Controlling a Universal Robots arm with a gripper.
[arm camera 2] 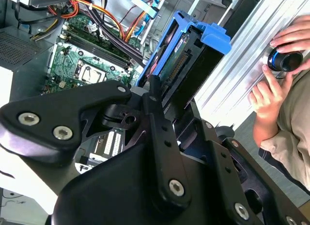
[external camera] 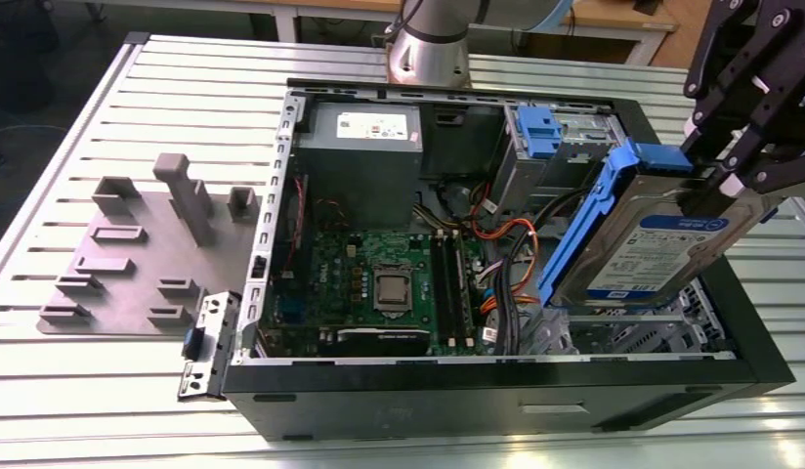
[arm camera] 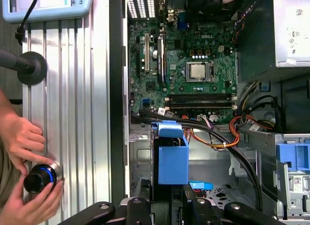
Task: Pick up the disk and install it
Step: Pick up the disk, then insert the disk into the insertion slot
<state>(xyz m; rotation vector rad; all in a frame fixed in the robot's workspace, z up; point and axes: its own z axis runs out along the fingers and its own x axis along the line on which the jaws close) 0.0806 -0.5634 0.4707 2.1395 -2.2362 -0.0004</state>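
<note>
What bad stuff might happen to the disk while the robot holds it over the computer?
The disk hangs tilted in the gripper, gripped near its upper end, so it might slip and fall into the case. Orange and black cables run close beside it and might snag its blue frame. A person's hands rest on the table beside the case and might get bumped.

Surface [external camera: 90, 127]: ribbed silver metal with long parallel slots running its length. It takes up most of the exterior view.

Beyond its far edge stand desks [external camera: 337, 8] with light wooden tops on white frames.

Floor [external camera: 38, 68]: dark, seen past the surface's edge at the exterior view's left.

Light: even and diffuse. There is a pale sheen along the ribs, and shadows are soft.
</note>
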